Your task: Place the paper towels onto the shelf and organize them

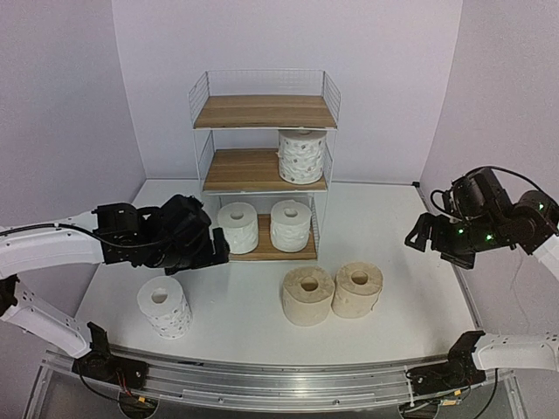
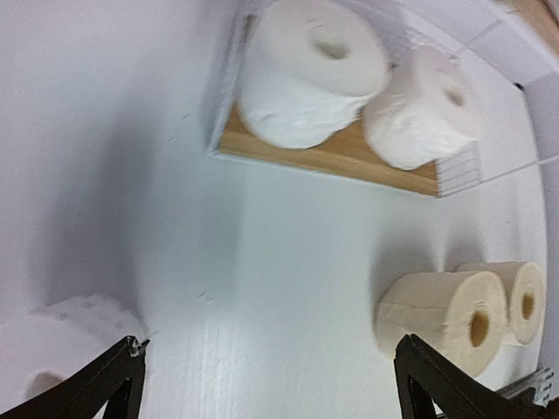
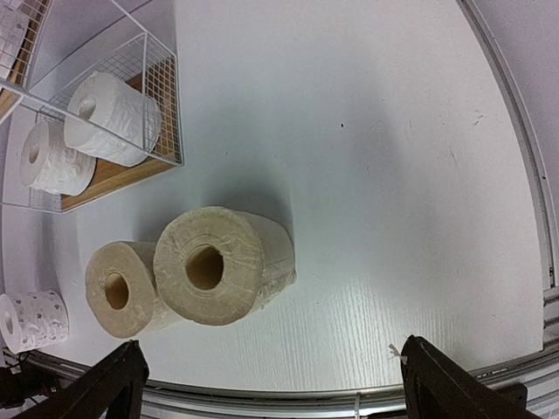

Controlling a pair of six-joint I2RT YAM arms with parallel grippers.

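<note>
The shelf (image 1: 265,112) stands at the back middle. A dotted paper towel roll (image 1: 301,156) is on its middle board. Two plain white rolls (image 1: 238,227) (image 1: 291,225) are on the bottom board. Two beige rolls (image 1: 307,295) (image 1: 358,289) stand on the table in front. Another dotted roll (image 1: 164,306) stands front left. My left gripper (image 1: 210,251) is open and empty, left of the bottom tier and above the dotted roll (image 2: 61,349). My right gripper (image 1: 425,237) is open and empty, hovering right of the beige rolls (image 3: 218,262).
The shelf's mesh side (image 3: 153,96) faces the right gripper. The table's metal front rail (image 1: 279,384) runs along the near edge. Purple walls close in on both sides and behind the shelf.
</note>
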